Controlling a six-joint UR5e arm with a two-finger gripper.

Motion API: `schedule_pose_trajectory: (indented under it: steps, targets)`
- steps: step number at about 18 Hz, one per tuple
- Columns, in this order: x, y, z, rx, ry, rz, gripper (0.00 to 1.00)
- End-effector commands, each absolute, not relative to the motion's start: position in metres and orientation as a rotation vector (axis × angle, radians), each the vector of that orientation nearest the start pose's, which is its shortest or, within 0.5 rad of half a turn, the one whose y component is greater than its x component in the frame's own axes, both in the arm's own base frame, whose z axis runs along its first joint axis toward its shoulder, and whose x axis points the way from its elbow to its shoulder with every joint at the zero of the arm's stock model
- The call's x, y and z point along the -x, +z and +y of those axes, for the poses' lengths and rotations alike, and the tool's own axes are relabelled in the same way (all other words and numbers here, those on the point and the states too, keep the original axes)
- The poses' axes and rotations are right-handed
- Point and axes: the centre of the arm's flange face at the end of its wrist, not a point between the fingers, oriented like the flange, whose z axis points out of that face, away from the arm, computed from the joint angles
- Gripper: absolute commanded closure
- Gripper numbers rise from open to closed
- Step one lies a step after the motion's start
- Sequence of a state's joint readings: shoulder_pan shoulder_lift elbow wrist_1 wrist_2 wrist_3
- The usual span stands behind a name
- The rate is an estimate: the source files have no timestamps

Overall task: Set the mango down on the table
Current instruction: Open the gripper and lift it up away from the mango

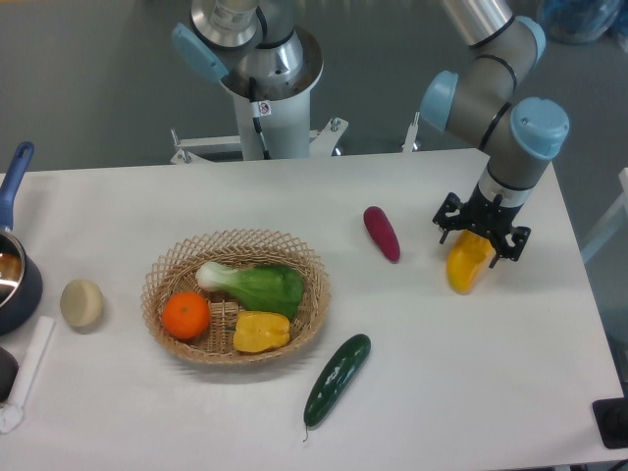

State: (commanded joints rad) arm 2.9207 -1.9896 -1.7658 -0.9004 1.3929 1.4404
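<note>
The mango (465,269), yellow with an orange-tinged end, lies on the white table (510,373) at the right side, its upper end still under the tool. My gripper (480,233) points straight down over that end. Its black fingers (447,218) stand spread on either side of the fruit, open and not squeezing it. Most of the mango's length shows below the fingers, towards the front of the table.
A purple vegetable (382,233) lies left of the mango. A wicker basket (167,270) holds an orange, a bok choy and a yellow pepper. A cucumber (337,378) lies in front. At the far left are a pale round item (81,302) and a pot (12,280).
</note>
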Motion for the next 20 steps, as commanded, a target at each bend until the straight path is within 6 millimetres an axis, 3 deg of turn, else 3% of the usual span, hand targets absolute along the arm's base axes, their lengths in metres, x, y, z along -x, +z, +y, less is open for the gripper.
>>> schedule_pose_trajectory:
  steps: [8,11,17,20]
  targets:
    - [0.576,0.39,0.284,2.868,0.455,0.119,0.0]
    - [0.582,0.436,0.262,2.849,0.573,0.132,0.0]
    - [0.594,0.453,0.213,2.885,0.62,0.349,0.0]
    - [0.596,0.456,0.181,2.911,0.579,0.566,0.0]
